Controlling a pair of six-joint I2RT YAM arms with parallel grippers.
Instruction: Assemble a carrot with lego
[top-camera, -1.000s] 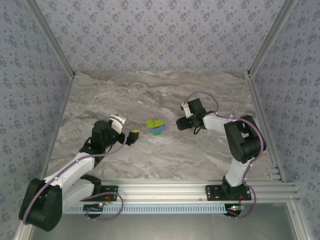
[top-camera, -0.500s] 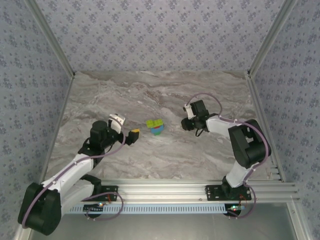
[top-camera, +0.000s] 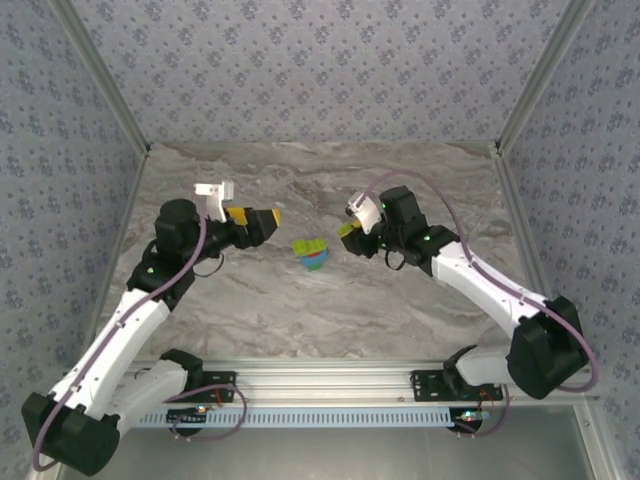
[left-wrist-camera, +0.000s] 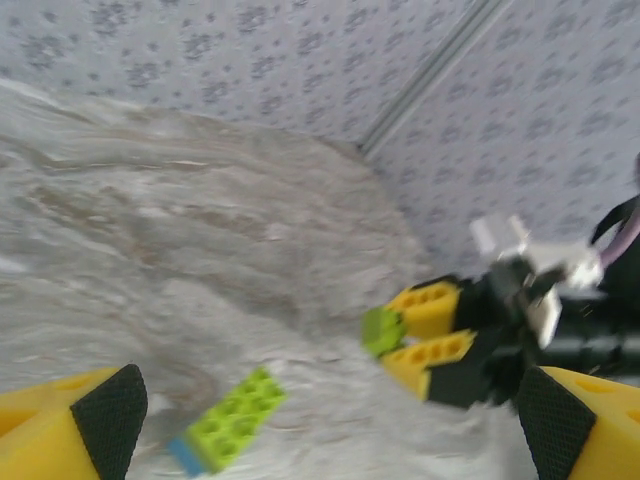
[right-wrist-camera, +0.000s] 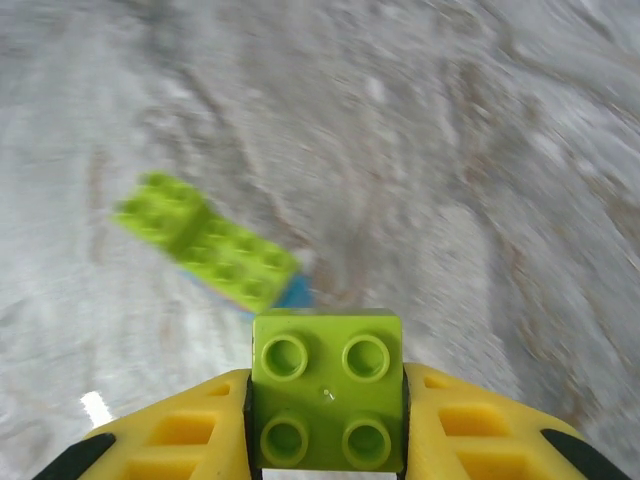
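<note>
Marble tabletop (top-camera: 400, 300) carries the part-built carrot (top-camera: 312, 252); right gripper (top-camera: 347, 229) pinches a green brick (right-wrist-camera: 326, 380), likely stacked next; left gripper (top-camera: 268, 219) gapes empty.

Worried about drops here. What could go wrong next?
The right hand grips the yellow-green brick only by its sides; it could twist or slip when pressed on. The partly built carrot lies loose on the table, with the left hand open and apart from it, so a push might slide it.
</note>
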